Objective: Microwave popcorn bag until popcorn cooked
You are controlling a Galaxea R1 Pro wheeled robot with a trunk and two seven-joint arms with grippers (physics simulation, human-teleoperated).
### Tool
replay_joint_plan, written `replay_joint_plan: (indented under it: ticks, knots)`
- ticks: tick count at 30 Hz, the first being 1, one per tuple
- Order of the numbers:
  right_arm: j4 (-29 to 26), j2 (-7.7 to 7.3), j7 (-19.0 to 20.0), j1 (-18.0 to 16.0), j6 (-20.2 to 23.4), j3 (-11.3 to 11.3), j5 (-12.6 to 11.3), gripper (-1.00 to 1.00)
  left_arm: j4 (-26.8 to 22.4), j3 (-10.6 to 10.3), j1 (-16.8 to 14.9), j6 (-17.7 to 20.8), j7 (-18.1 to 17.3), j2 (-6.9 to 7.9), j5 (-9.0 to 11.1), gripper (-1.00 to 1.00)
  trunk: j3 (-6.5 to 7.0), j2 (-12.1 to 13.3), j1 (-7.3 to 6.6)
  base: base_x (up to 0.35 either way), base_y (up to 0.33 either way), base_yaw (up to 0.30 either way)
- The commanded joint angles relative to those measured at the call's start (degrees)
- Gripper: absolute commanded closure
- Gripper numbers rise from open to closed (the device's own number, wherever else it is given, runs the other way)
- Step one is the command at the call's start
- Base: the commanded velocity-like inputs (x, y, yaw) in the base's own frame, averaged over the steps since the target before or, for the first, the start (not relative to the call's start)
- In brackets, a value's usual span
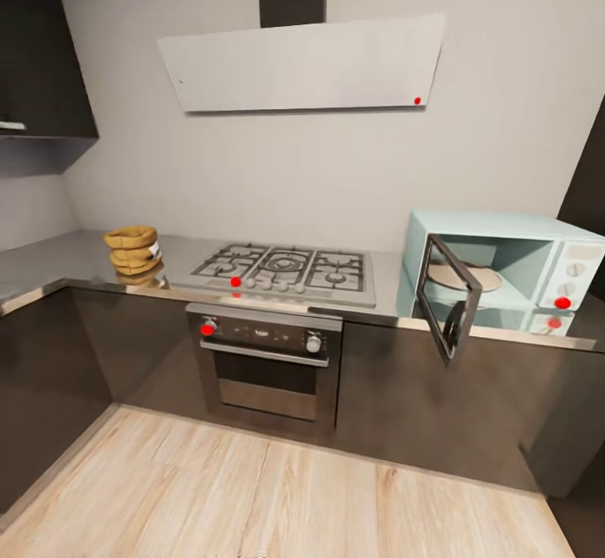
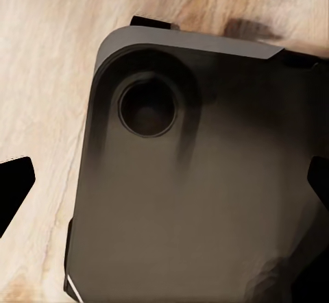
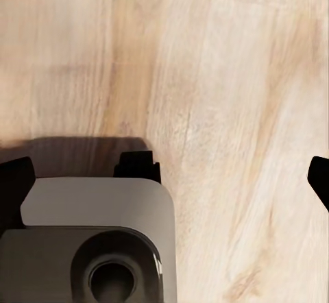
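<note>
1. L arm: wrist cam looks straight down over robot's dark base (image 2: 199,179) and the wood floor (image 2: 48,77). L gripper (image 2: 164,183): black fingertips (image 2: 14,190) sit at opposite edges of the pic, so jaws spread wide, nothing between them.
2. R arm: same downward pose, over wood floor (image 3: 226,111) w/ corner of the base (image 3: 96,234) below. R gripper (image 3: 168,176): fingertips (image 3: 14,179) far apart at both edges, wide, holding nothing.
3. Popcorn bag (image 1: 134,252): tan-brown, squat, horizontal wrinkled folds, rolled rim, upright. Small white label on its side toward the hob. Contents can't be seen.
4. Bag stands on countertop (image 1: 50,264), near front edge, just beside the gas hob (image 1: 286,271), on the side away from the microwave. Faint reflection under it.
5. Microwave (image 1: 504,268): pale blue, on counter at far side of hob, well apart from bag. Dark glass door (image 1: 449,297) swung open toward the room; round plate visible in the cavity. Panel w/ knobs on its right, red dots on it.
6. Black oven (image 1: 269,365) under hob; flat white hood (image 1: 302,62) above it on pale grey wall.
</note>
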Motion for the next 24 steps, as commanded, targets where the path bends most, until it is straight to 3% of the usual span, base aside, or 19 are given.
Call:
replay_joint_plan:
  ticks: [1,24]
  knots:
    - [0.2,-0.04,0.2,-0.1,-0.2,-0.5,0.4,-1.00,0.0,0.0,0.0,-0.1,0.1,-0.03,0.3,-1.00,-0.05,0.0,0.00,0.000,0.000,0.268]
    - [0.2,-0.05,0.2,-0.1,-0.1,-0.5,0.5,-1.00,0.2,-0.2,0.0,-0.1,-0.1,0.05,0.1,-1.00,-0.05,0.0,0.00,0.000,0.000,0.268]
